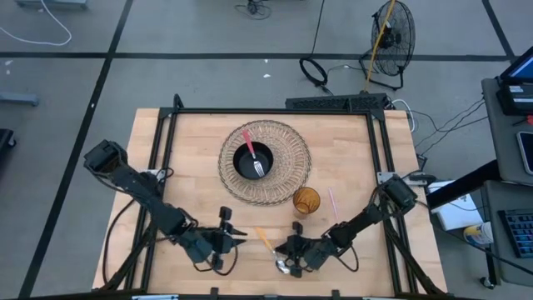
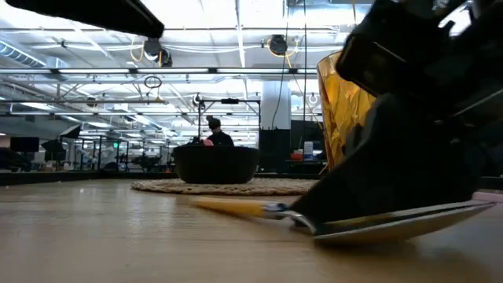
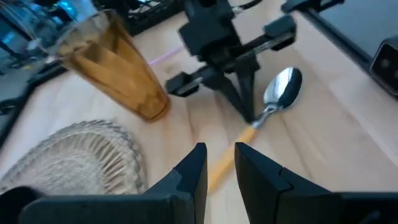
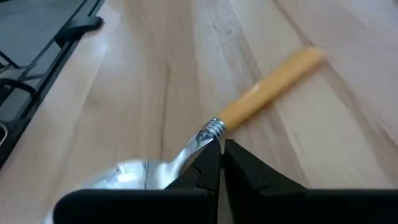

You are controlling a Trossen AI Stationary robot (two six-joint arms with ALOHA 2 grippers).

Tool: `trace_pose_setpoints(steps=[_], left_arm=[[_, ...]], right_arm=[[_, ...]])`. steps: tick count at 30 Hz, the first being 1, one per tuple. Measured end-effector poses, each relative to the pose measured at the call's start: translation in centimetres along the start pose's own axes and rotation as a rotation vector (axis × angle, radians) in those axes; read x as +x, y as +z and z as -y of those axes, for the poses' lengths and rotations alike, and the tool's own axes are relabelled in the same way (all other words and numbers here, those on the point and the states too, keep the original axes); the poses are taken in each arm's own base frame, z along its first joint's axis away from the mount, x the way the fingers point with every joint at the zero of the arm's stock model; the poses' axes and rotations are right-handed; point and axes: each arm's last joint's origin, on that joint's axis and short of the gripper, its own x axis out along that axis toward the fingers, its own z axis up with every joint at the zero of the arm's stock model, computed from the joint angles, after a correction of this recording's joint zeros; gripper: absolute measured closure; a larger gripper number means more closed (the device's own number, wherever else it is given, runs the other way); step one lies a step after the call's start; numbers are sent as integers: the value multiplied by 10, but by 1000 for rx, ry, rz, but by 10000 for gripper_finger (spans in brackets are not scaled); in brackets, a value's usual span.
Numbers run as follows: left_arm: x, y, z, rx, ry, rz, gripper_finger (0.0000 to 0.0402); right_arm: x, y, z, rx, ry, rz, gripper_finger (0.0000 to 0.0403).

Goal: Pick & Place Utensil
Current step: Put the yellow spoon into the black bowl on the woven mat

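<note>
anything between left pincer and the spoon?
No. Left wrist view shows only bare table between the left pincer and the spoon, which the right pincer pinches.

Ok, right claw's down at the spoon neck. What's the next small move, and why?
Probably open and let go of the spoon. The right claw looks closed on the spoon at its neck, and the spoon lies flat on the table, so opening leaves it resting there.
</note>
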Motion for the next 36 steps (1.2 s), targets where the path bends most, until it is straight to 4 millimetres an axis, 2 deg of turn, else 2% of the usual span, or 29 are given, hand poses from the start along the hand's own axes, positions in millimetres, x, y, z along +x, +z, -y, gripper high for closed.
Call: trace_pose_setpoints(steps=[5,9,15,23,27,32,36], left_arm=[[-11,2,2,4,35,4,314],[-11,0,2,-16,32,-11,314],[-5,1,-2,-60,-110,-15,314],[38,-2,-19,-96,-298,40,314],[61,-12,-26,-120,-377,30,314],[76,-18,-28,-143,-433,33,313],[85,-15,-25,-124,-450,35,313]], right_arm=[[6,7,-1,-50,17,12,392],[9,11,3,-82,40,31,392],[3,15,3,-135,16,14,392],[-21,28,-7,-185,-17,-31,386],[-38,32,-15,-220,-9,-65,371],[-62,37,-20,-256,-60,-111,345],[-83,42,-23,-259,-86,-135,327]])
